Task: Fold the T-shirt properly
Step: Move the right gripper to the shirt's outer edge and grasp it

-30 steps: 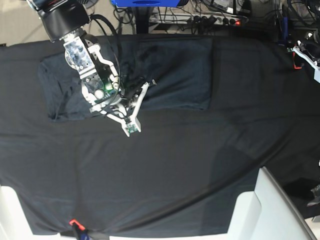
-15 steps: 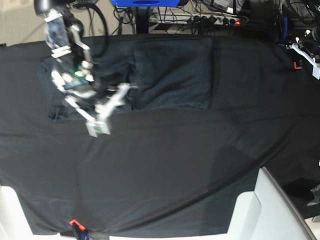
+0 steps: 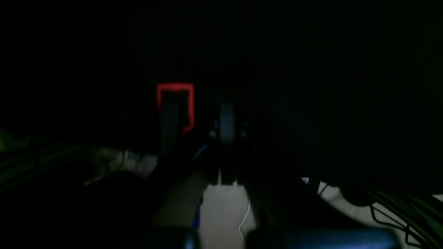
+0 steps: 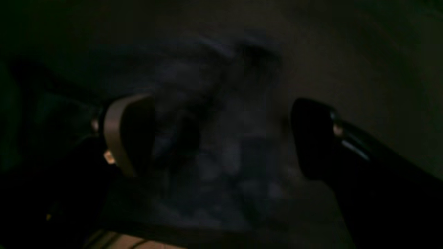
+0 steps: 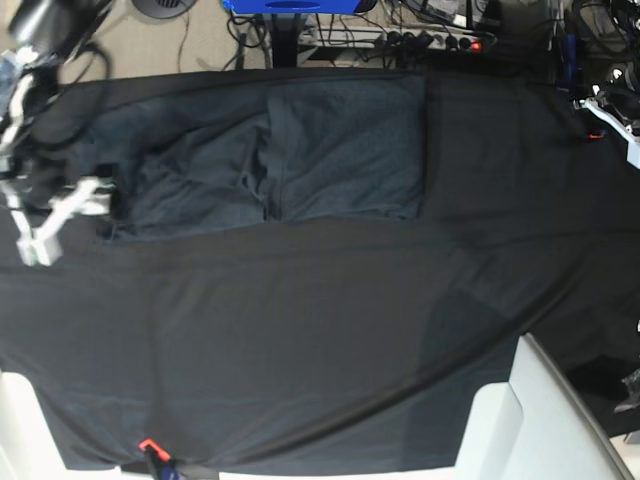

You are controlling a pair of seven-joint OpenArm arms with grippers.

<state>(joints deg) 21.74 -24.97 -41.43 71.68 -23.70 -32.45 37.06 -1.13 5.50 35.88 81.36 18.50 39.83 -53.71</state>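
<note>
Now I see the T-shirt (image 5: 300, 150) lying folded at the far side of the desk (image 5: 320, 340) — my right end effector (image 4: 221, 138) released, holding nothing; my left end effector (image 3: 226, 138) clenched.

charcoal heathered t-shirt (image 5: 300, 150) on black tablecloth (image 5: 320, 340).

The dark charcoal, blue-grey heathered knit T-shirt (image 5: 300, 155) lay flat near the far edge of my desk, folded into a wide rectangle. Its right half was smooth and square-edged; its left half was rumpled with creases, and a vertical fold line ran down the middle.
</note>
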